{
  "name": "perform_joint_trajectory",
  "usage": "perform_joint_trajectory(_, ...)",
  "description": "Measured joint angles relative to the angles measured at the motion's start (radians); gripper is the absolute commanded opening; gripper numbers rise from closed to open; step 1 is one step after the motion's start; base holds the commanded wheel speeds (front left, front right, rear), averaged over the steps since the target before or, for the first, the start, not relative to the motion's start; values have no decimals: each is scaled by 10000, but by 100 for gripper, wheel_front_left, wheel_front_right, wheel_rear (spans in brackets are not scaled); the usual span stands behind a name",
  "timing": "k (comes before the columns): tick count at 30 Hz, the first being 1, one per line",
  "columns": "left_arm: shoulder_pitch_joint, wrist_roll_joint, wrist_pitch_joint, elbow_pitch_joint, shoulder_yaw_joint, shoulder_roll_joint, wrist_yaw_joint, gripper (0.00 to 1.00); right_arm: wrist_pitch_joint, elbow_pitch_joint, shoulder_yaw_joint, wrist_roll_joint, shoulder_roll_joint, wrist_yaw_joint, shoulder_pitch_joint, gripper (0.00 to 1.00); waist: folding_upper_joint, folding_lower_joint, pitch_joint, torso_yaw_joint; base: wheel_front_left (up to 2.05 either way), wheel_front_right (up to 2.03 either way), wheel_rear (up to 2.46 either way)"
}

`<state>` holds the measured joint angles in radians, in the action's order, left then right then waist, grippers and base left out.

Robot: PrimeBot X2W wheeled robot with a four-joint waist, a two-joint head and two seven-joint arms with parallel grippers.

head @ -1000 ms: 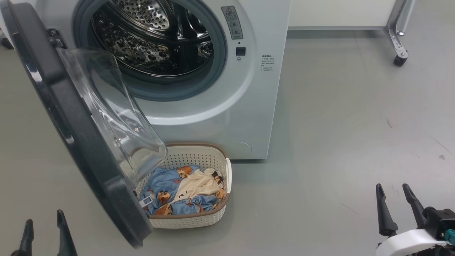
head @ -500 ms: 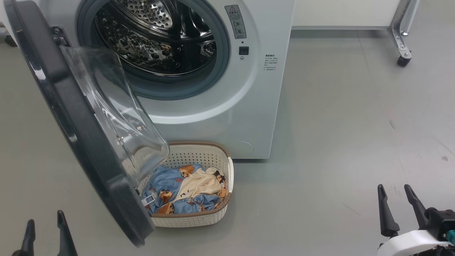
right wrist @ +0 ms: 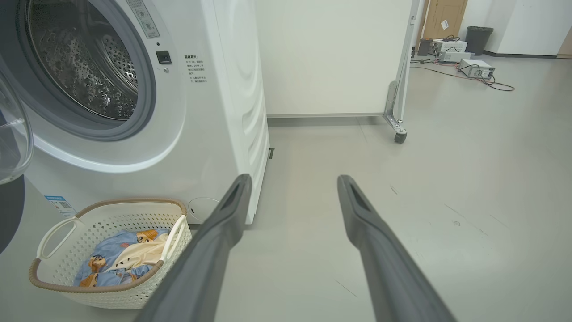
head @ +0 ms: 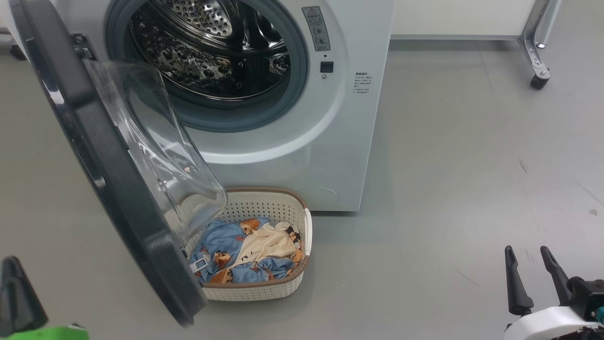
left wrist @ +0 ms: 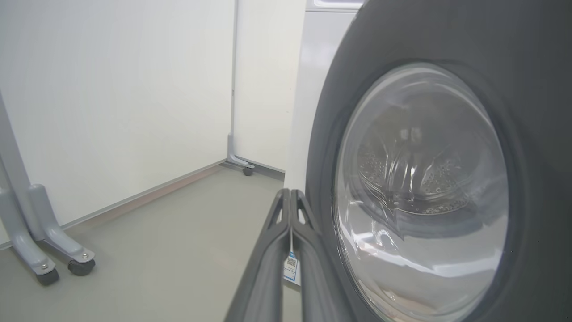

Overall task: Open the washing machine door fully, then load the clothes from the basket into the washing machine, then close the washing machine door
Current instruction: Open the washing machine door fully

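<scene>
Door (head: 118, 198) ajar before washer (head: 292, 160), overhanging basket (head: 264, 290) (clothes (head: 245, 255) inside) at washer's foot; left gripper (left wrist: 290, 201) pressed together, right gripper (right wrist: 293, 181) apart.

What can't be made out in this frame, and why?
- Head view: the basket, left end hidden behind the washing machine door.
- Head view: the left gripper, blurred and cut off by the bottom-left corner.
- Head view: the washing machine, its printed notice too small to read.

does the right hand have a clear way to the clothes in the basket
Probably yes: the right hand is open, only floor lies between it and the basket, and the clothes lie uncovered, though the door overhangs the basket's left side.
</scene>
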<state>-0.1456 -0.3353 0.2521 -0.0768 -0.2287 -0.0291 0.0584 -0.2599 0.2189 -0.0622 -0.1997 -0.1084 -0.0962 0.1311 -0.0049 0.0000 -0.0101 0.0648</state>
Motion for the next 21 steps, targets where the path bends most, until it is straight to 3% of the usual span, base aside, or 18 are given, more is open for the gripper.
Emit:
perform_joint_trajectory(4,671,-286,2,1289,-410,-6,-343,0,0,0,-155,27,44,-73,1,100,0,0,1,64,0,0,0)
perform_joint_trajectory(11,1541,-259,58,3799,100,-4,-278,0,0,-4,-330,58,136,-86,6,100,0,0,3,341,0,0,0)
perform_joint_trajectory(15,1657,-255,59,4832,1235,-10,59,0,0,-4,-328,96,171,-94,5,100,0,0,9,476,0,0,0)
perform_joint_trajectory(21,1163,-945,31,5104,4132,-61,481,0,0,31,-230,176,301,-173,0,100,0,0,27,541,0,0,0)
